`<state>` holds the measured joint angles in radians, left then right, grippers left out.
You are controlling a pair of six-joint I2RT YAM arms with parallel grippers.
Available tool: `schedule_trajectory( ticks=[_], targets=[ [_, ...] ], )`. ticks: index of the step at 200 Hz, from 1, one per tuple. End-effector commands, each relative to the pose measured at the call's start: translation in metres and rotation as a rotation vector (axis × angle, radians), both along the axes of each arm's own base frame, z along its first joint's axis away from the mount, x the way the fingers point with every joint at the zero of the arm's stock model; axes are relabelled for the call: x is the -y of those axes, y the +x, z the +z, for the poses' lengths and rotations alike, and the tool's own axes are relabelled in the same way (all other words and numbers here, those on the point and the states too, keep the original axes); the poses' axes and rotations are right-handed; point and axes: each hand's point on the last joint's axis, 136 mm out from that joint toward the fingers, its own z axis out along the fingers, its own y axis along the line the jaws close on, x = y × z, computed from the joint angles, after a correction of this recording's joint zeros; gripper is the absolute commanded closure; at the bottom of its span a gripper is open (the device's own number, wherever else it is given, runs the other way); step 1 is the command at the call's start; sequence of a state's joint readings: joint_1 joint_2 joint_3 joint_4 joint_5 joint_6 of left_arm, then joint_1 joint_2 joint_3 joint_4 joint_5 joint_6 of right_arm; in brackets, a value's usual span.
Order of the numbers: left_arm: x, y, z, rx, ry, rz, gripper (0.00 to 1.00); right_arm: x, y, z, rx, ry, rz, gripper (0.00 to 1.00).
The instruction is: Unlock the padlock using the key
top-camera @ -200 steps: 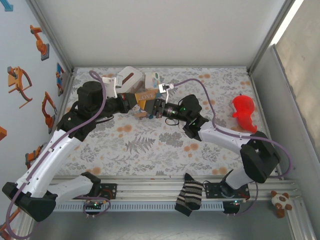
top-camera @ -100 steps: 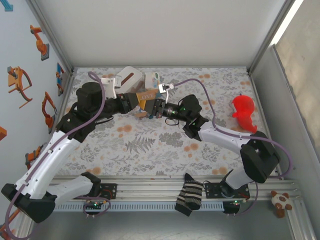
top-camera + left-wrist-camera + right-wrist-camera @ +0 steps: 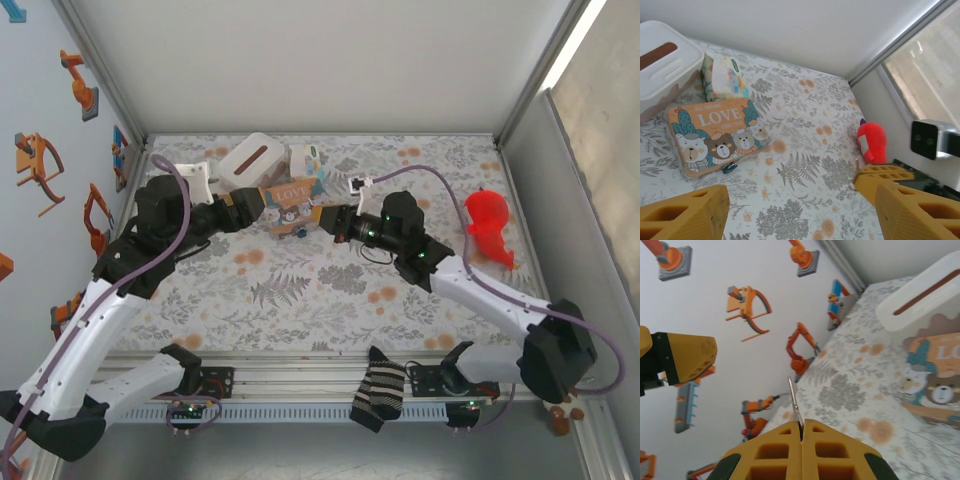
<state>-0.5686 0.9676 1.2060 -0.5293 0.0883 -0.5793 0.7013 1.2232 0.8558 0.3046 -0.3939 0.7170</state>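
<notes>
Both jaws now off box (image 3: 295,200)

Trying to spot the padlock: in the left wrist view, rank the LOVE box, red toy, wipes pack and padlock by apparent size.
1. LOVE box
2. wipes pack and red toy, too alike to rank
3. padlock, far smallest

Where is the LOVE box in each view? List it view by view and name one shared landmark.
Top external: the LOVE box lies far-centre on the table, between the two arms' ends.
Left wrist: the box sits left of centre, lid up.
Right wrist: the box is cut off at the right edge, right of the key that the right fingers pinch.
Shared landmark: the white slotted box next to it.
</notes>
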Motion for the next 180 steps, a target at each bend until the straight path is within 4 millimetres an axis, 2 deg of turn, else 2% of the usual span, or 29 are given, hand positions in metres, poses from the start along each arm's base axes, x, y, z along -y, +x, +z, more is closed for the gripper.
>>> schedule_trajectory(
  ticks=[1,46,82,126,156,180],
  targets=[
    [0.001,0.014,-0.030,-0.057,0.106,0.012,0.23,0.045,0.011,-0.027,-0.008,-0.226,-0.144,1.00],
    [0.042,0.055,-0.075,-0.178,0.236,-0.055,0.22,0.115,0.016,-0.046,-0.061,-0.393,-0.357,1.00],
    [0.085,0.085,-0.107,-0.229,0.305,-0.116,0.21,0.155,0.016,-0.058,-0.114,-0.440,-0.487,1.00],
    [0.127,0.125,-0.149,-0.287,0.332,-0.165,0.21,0.180,0.012,-0.079,-0.167,-0.508,-0.547,1.00],
    [0.151,0.149,-0.174,-0.325,0.336,-0.190,0.21,0.187,0.011,-0.086,-0.187,-0.529,-0.558,1.00],
    [0.167,0.160,-0.192,-0.354,0.353,-0.209,0.21,0.190,0.009,-0.091,-0.197,-0.535,-0.562,1.00]
  ],
)
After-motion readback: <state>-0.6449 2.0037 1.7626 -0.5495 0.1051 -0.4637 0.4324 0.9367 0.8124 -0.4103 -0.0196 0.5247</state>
